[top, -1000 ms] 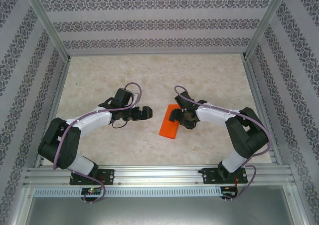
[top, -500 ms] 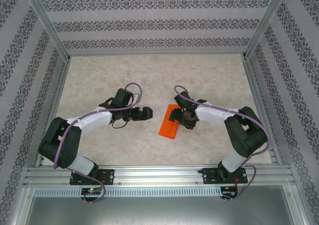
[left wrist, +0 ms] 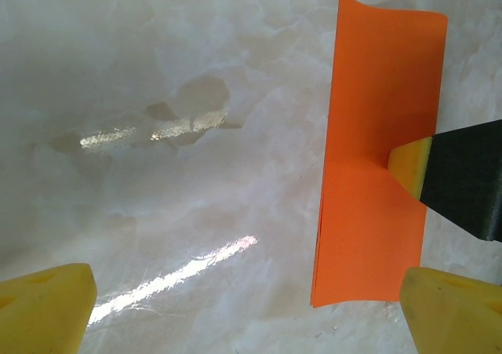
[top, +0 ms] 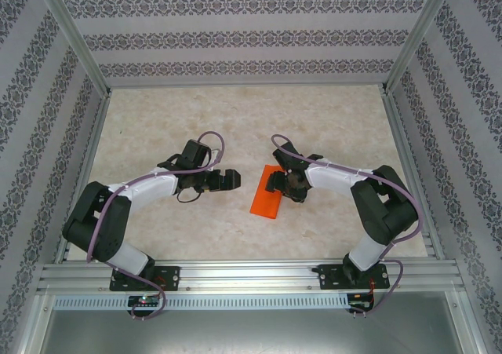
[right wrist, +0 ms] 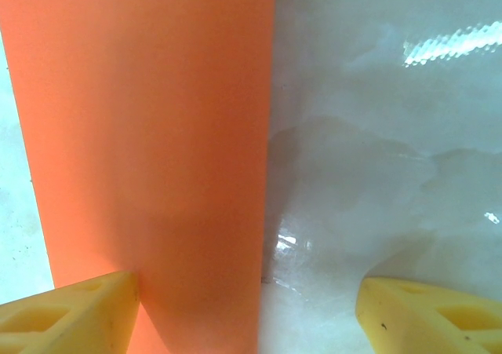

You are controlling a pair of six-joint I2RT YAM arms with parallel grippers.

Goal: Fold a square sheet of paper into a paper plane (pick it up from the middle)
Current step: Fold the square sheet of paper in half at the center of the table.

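Between the spread jaws of the right gripper (right wrist: pixel 251 307), one long edge of the orange paper (right wrist: pixel 149 134) is seen. One yellow pad (right wrist: pixel 70 311) is set down on the sheet, while the other is held over the bare table (right wrist: pixel 376 134) beside it. Nothing is pinched. From the left wrist camera, that pad is seen pressed onto the paper at about mid-length, close to its edge. The jaws of the left gripper (top: pixel 223 180) are spread wide and nothing is held between them. The paper is found ahead of them and off to one side, apart from both of their pads.

From above, the paper is shown as a narrow rectangle, judged to be the square sheet folded in half, laid flat on the table between the two grippers. Its long axis is set diagonally, from far right to near left. It is touched by the right gripper, so the right arm is judged the nearer. The left gripper is placed near its other long edge.

One sheet of paper is counted, and two grippers. The folding is judged to be at an early step.
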